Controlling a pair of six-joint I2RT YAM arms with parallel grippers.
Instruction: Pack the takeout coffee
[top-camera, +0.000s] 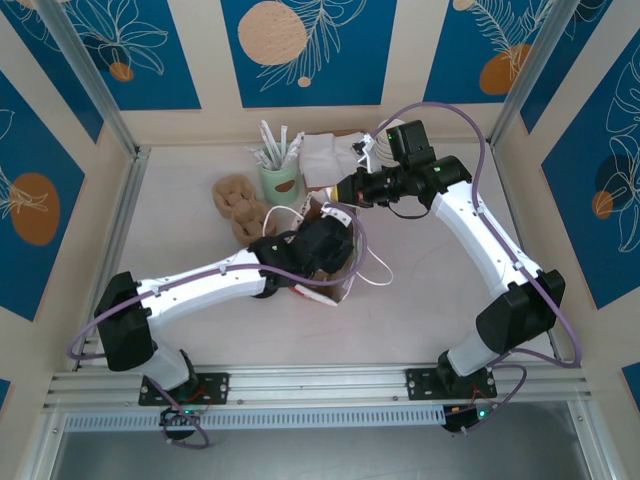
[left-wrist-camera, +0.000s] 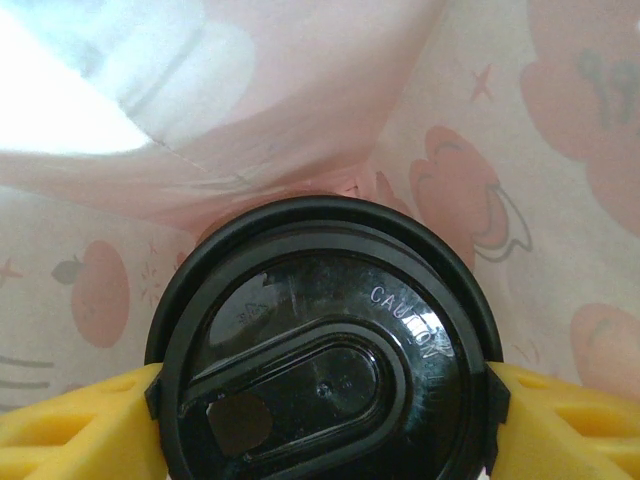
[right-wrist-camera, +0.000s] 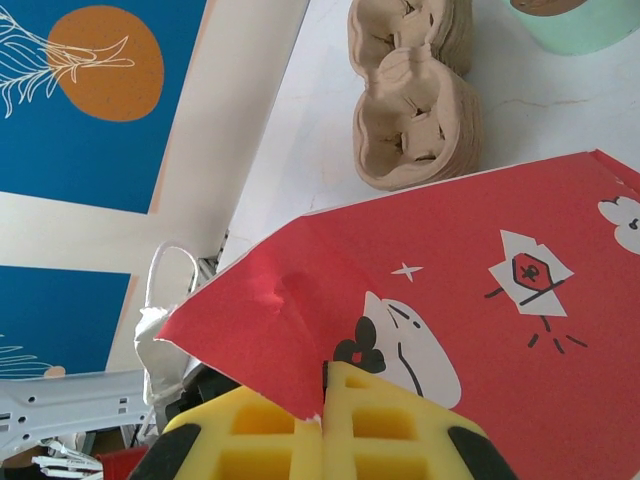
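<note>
**Left gripper (left-wrist-camera: 320, 400).** Its yellow fingers (left-wrist-camera: 70, 430) stand wide apart and bear on both sides of the takeout coffee (left-wrist-camera: 320, 330). This is a small cup whose round black plastic lid, embossed with a caution mark, faces the left wrist camera. The cup body is hidden under the lid. Pale, pink-printed walls close in around the lid, so the cup is judged to be inside the red-and-white paper bag (right-wrist-camera: 480, 330), which stands mid-table (top-camera: 170, 220). From above, the left arm reaches from the near left corner into the bag's mouth. Whether the cup rests on the bag floor cannot be told.

**Right gripper (right-wrist-camera: 322, 425).** It is fully closed, pinching the red upper edge of the bag on its far side, apparently to hold the mouth open.

**Toward the far edge.**
- Stacked brown moulded-pulp cup carriers (right-wrist-camera: 415, 130).
- A mint-green cup of wrapped stirrers (top-camera: 280, 180).
- White paper napkins (top-camera: 325, 155).

**Risks, as judged:**
- **Early release:** letting go before the cup is seated would let it drop or tip, and the lid could pop and spill.
- **High grip:** the hold appears to sit at lid level, so a squeeze or pull there may loosen the lid.
- **Snagging on withdrawal:** the wide fingers may catch the thin wall or the white handles and drag the bag over.
- **Tearing:** any such drag works against the right pinch, where the paper is already creased, and could tear the edge.
- **Mouth collapse:** opening the right pinch too soon would drop the mouth onto the left wrist.
</note>
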